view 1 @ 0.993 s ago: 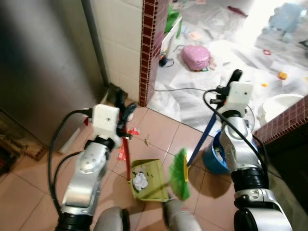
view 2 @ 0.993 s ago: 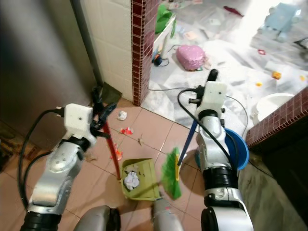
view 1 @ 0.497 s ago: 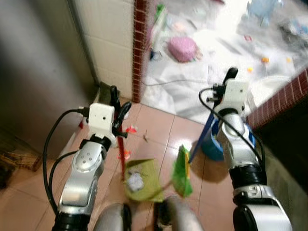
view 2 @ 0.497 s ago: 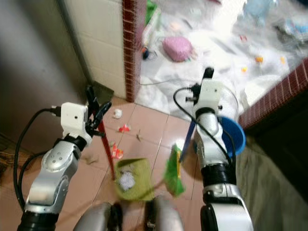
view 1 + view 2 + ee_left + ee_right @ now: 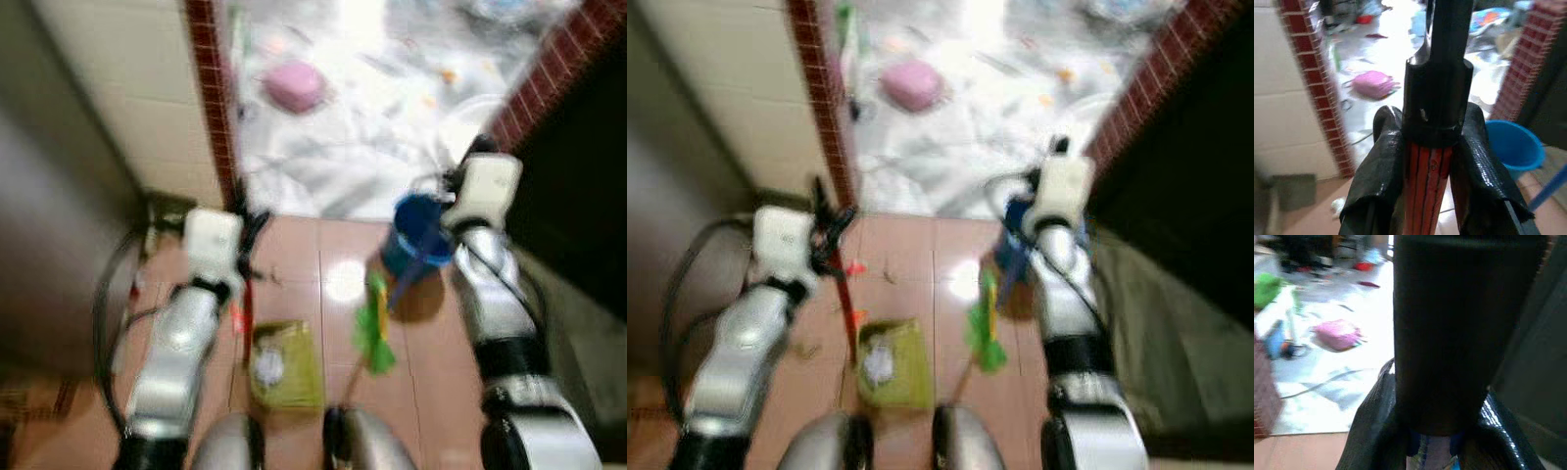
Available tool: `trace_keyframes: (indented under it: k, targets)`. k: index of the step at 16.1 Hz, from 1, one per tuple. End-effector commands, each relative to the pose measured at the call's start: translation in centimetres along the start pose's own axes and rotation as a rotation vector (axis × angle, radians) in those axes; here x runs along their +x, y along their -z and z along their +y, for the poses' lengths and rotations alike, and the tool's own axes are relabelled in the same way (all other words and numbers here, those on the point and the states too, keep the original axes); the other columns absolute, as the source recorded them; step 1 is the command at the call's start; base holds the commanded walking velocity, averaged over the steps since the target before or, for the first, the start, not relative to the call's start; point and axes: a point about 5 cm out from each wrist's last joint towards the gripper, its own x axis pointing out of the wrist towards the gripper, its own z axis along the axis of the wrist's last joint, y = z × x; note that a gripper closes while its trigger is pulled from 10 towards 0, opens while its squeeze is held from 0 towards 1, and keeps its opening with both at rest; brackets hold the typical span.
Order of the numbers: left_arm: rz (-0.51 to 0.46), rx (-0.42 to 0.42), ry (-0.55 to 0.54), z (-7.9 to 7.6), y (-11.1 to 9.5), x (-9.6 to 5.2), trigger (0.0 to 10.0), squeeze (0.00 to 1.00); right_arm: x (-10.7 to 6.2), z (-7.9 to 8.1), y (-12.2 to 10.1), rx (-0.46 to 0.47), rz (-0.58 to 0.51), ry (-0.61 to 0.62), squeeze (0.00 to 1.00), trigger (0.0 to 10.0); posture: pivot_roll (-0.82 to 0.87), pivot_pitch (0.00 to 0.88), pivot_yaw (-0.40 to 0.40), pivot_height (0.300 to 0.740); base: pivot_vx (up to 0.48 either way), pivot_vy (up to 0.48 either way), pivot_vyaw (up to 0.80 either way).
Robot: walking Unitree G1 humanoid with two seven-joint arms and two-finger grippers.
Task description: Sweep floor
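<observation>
The head views are blurred. A green dustpan [image 5: 286, 367] rests on the tiled floor in front of my feet with a white paper ball [image 5: 265, 364] inside. Its red handle [image 5: 246, 315] rises to my left gripper [image 5: 247, 233], which is shut on it; the left wrist view has both black fingers [image 5: 1382, 161] clamped round the red shaft [image 5: 1427, 200]. A broom with green bristles [image 5: 373, 338] and a blue handle [image 5: 411, 279] stands to the right of the dustpan. My right gripper [image 5: 1055, 157] is shut on the broom's black top grip [image 5: 1459, 333].
A blue bucket [image 5: 419, 227] stands just behind the broom. A red brick wall edge [image 5: 209, 78] is at the left and a tall brick wall [image 5: 541, 73] edge at the right. Beyond lies a littered pale floor with a pink bag [image 5: 294, 86]. Small scraps [image 5: 854, 267] lie on the tiles.
The whole picture has shifted and blurred, so the camera moved; the bucket and the right wall now sit nearer the middle. Both grippers still hold the dustpan handle and the broom.
</observation>
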Motion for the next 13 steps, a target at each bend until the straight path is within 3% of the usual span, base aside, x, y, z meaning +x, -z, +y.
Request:
trace_keyframes:
  k: [1, 8, 13]
  targets:
    - [-0.049, -0.007, 0.012, -0.1, -1.0, 0.0, 10.0, 0.00, -0.3, 0.0, 1.0, -0.023, 0.046, -0.001, 0.00, 10.0, -0.02, 0.172, -0.043, 0.740, 0.000, 0.000, -0.80]
    - [-0.079, 0.004, 0.021, 0.0, -1.4, 0.0, 10.0, 0.00, -0.3, -0.5, 1.2, -0.031, 0.056, 0.011, 0.00, 10.0, -0.02, 0.166, -0.044, 0.740, 0.000, 0.000, -0.80]
    - [-0.088, -0.065, -0.028, 0.7, -1.4, 0.0, 10.0, 0.00, -0.2, -0.3, 1.4, -0.036, 0.060, 0.003, 0.00, 10.0, -0.02, 0.164, -0.044, 0.740, 0.000, 0.000, -0.80]
